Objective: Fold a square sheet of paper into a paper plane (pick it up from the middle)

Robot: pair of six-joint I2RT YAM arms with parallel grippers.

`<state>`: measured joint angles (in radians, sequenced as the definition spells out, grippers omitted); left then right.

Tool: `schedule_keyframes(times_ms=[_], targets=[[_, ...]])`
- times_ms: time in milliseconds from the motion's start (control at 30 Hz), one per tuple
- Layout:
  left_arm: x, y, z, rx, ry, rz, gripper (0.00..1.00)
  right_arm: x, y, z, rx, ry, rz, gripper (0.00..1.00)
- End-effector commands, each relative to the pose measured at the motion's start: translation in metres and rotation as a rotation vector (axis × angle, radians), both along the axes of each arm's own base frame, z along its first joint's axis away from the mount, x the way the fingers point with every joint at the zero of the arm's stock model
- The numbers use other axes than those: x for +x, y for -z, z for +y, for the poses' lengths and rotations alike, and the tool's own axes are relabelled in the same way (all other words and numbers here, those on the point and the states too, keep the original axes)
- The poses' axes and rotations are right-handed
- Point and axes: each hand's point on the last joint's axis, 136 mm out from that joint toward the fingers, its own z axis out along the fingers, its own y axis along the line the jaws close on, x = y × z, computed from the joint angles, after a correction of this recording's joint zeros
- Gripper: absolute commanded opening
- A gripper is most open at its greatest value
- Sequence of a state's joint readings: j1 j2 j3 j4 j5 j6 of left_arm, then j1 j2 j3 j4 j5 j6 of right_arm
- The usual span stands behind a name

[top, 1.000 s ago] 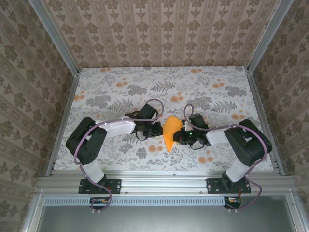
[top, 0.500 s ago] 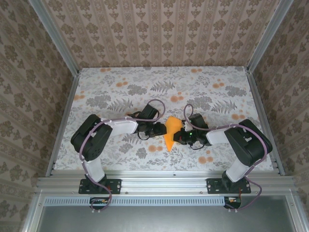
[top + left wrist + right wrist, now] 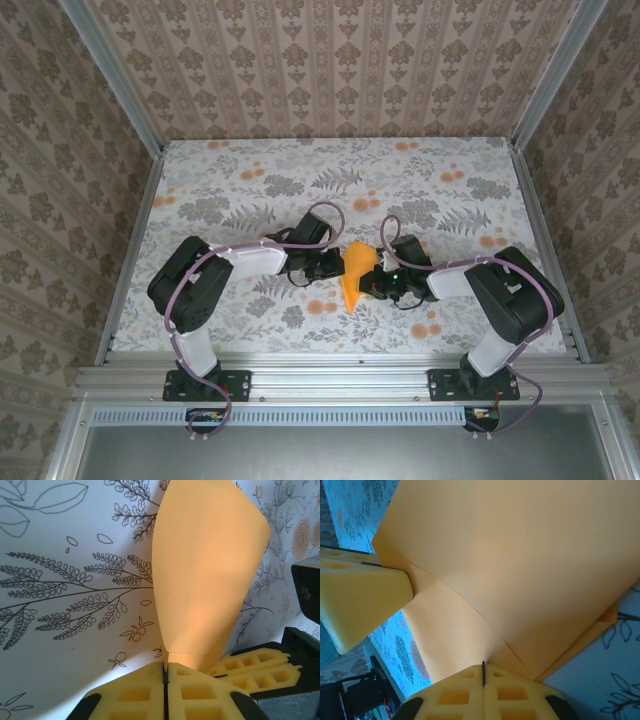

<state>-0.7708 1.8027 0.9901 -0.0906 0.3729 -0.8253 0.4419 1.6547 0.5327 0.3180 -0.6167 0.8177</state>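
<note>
The left gripper (image 3: pixel 333 267) and the right gripper (image 3: pixel 373 284) were both closed on the half-folded paper plane (image 3: pixel 351 272). It stood between them near the middle of the table (image 3: pixel 200 180). Pinching from opposite sides probably served to keep its fold pressed together.

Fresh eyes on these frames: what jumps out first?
The bright orange paper, part-folded to a point, sits at mid-table towards the near edge. The left gripper and right gripper meet there from either side, the jaws of each shut on the paper. Around it, the busy floral tabletop has small orange flowers close to the paper in colour.
</note>
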Motion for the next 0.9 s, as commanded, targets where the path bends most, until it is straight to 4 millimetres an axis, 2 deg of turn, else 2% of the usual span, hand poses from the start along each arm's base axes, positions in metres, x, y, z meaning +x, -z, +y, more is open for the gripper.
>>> schedule_keyframes(times_ms=[0, 100, 267, 633, 867], targets=[[-0.003, -0.001, 0.003, 0.037, 0.036, 0.001, 0.07, 0.007, -0.008, -0.003, -0.022, 0.016, -0.016, 0.12], [-0.003, -0.002, 0.008, 0.077, 0.045, -0.010, 0.06, 0.010, -0.021, -0.002, -0.016, 0.018, -0.042, 0.16], [-0.003, -0.003, 0.013, 0.116, 0.054, -0.022, 0.05, 0.008, -0.030, -0.002, -0.025, 0.011, -0.054, 0.18], [-0.003, -0.008, 0.010, 0.147, 0.081, -0.044, 0.06, 0.014, -0.011, 0.006, -0.049, -0.005, -0.029, 0.15], [-0.004, -0.013, 0.003, 0.138, 0.097, -0.051, 0.06, 0.012, 0.002, 0.002, -0.091, -0.016, -0.003, 0.11]])
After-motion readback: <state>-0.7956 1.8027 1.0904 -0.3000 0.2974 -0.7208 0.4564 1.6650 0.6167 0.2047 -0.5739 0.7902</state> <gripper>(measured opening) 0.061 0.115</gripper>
